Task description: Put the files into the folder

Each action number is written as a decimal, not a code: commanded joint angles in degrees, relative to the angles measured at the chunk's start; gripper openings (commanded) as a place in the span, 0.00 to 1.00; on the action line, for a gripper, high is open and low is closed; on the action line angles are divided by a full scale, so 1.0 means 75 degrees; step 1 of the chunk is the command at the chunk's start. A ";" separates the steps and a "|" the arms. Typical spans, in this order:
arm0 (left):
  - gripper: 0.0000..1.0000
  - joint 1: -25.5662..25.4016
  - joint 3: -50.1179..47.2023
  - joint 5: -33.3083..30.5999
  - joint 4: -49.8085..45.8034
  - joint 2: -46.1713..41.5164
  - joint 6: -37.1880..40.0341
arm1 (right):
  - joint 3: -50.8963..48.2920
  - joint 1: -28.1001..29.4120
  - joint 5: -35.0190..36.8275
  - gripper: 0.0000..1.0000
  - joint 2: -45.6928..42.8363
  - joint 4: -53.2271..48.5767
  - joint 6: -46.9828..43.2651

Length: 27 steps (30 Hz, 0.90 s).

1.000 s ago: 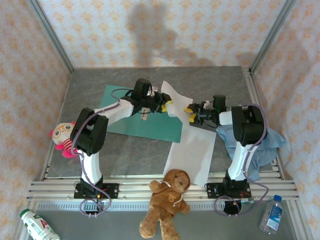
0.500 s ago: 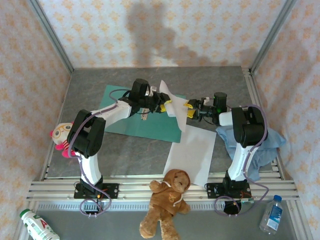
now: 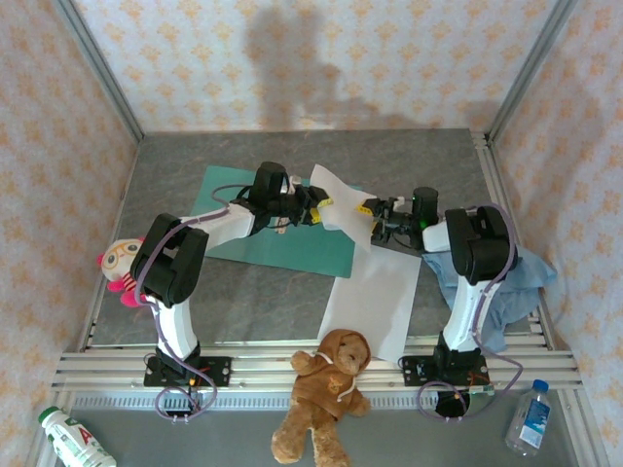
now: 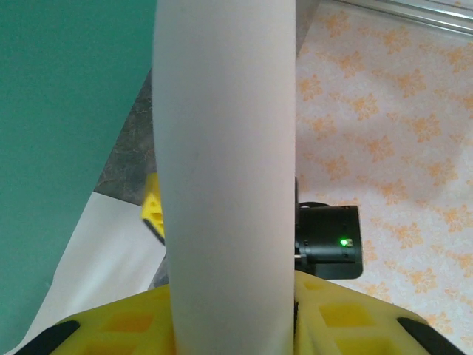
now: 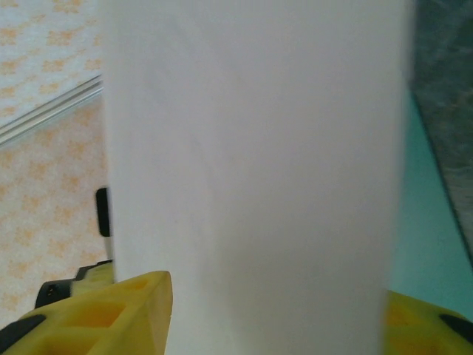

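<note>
Blocking the middle of both wrist views, the raised sheet (image 3: 339,199) shows there as a pale, blurred band between each tool's yellow fingers (image 5: 111,310). Where the pads meet the paper is cut off at the bottom edge of those pictures.

From above, the left tool (image 3: 316,207) meets the sheet's left edge over the folder (image 3: 302,251). The paper curls up off the tabletop (image 3: 419,161) from that spot, so the tool reads as pinched on it, jaws narrow. The right tool (image 3: 373,214) sits at the sheet's opposite edge. Its fingers show on either side of the paper in its own camera, and I cannot tell whether they grip it or merely flank it.

The folder lies flat on the left half of the tabletop, partly hidden under the left arm and, on its right side, behind the raised sheet. Whether it is open or closed is hard to make out.

- **Sheets:** two white ones, the raised sheet and a flat sheet (image 3: 375,297) lying just beside the folder's right edge and reaching toward the near rail.
- **Folder:** one.
- **Cloth:** one blue cloth (image 3: 516,282), bunched by the right arm and partly behind it.
- **Soft toys:** two, a brown teddy bear (image 3: 329,389) on the near rail and a pink-and-white doll (image 3: 121,265) half covered by the left arm.
- **Bottles:** two at the near corners, a white bottle (image 3: 71,438) clipped by the frame's bottom edge and a clear bottle (image 3: 529,416).
</note>
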 commanded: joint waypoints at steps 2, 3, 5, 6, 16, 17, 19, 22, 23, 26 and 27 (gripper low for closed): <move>0.36 0.0105 -0.0078 0.0063 0.0429 -0.0361 -0.0122 | -0.0124 0.0108 0.0108 0.51 0.0102 0.0508 0.0122; 0.36 0.0116 -0.0087 0.0082 0.0423 -0.0355 -0.0108 | -0.0136 0.0108 0.0105 0.50 0.0093 0.0573 0.0155; 0.36 0.0108 -0.0118 0.0087 0.0359 -0.0383 -0.0074 | -0.0147 0.0108 0.0100 0.48 0.0089 0.0727 0.0255; 0.36 0.0105 -0.0135 0.0087 0.0342 -0.0387 -0.0050 | -0.0158 0.0107 0.0117 0.47 0.0077 0.0795 0.0295; 0.37 0.0187 -0.0315 0.0109 0.0168 -0.0537 0.0102 | -0.0271 0.0108 0.0230 0.22 0.0067 0.1533 0.0789; 0.37 0.0197 -0.0323 0.0131 0.0148 -0.0550 0.0130 | -0.0277 0.0108 0.0242 0.15 0.0056 0.1645 0.0887; 0.40 0.0199 -0.0331 0.0122 -0.0002 -0.0593 0.0229 | -0.0277 0.0108 0.0271 0.04 0.0016 0.1827 0.1082; 0.50 0.0245 -0.0319 0.0102 -0.0359 -0.0719 0.0485 | -0.0214 0.0108 0.0264 0.02 -0.0168 0.1785 0.1165; 0.54 0.0273 -0.0312 0.0109 -0.0484 -0.0767 0.0597 | -0.0181 0.0108 0.0245 0.02 -0.0254 0.1688 0.1127; 0.69 0.0409 -0.0234 -0.0078 -0.1396 -0.1086 0.1224 | 0.0029 0.0108 0.0191 0.00 -0.0678 0.0780 0.0624; 0.73 0.0464 -0.0182 -0.0175 -0.1773 -0.1233 0.1498 | 0.0165 0.0108 0.0194 0.00 -0.0886 0.0126 0.0240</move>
